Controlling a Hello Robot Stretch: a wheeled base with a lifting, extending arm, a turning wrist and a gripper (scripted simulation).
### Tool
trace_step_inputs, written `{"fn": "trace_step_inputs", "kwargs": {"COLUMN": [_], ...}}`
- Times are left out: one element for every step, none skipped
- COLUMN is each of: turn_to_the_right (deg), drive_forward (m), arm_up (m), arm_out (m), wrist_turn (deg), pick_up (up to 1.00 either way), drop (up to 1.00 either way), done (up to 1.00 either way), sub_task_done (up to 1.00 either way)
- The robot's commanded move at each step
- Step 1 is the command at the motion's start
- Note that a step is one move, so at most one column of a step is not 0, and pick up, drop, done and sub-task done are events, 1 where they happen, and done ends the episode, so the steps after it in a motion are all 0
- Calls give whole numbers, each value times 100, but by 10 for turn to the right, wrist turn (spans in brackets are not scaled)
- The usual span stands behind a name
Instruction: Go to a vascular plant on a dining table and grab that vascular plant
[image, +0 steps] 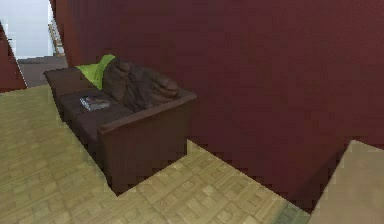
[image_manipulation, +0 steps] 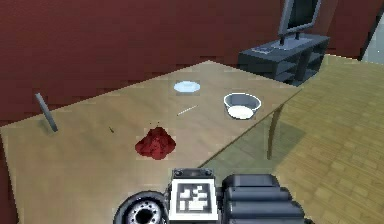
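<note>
- The table runs along the side where the arm reaches. The robot seems to be parked so that it can reach out rather than drive further.
- A red clump lies on the table, near its middle and toward the near side. It is leafy and mounded, so it is probably the plant to grab. It sits apart from everything else on the table, which leaves the approach free.
- A plate and a bowl sit toward the table's far end, laid out as for a meal and well apart from the clump.
- The gripper shows at the table's near side, on the near side of the clump. Its far end can't be made out, so I cannot tell how its fingers stand or whether it holds anything.
- A sofa stands ahead of the robot, backed against the red wall.
</note>
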Motion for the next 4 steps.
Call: {"fn": "trace_step_inputs", "kwargs": {"turn_to_the_right": [0, 0, 0, 0], "drive_forward": [0, 0, 0, 0], "arm_up": [0, 0, 0, 0], "arm_out": [40, 0, 0, 0], "wrist_turn": [0, 450, 450, 420], "pick_up": [0, 0, 0, 0], "drop": [0, 0, 0, 0], "done": [0, 0, 0, 0], "sub_task_done": [0, 0, 0, 0]}}
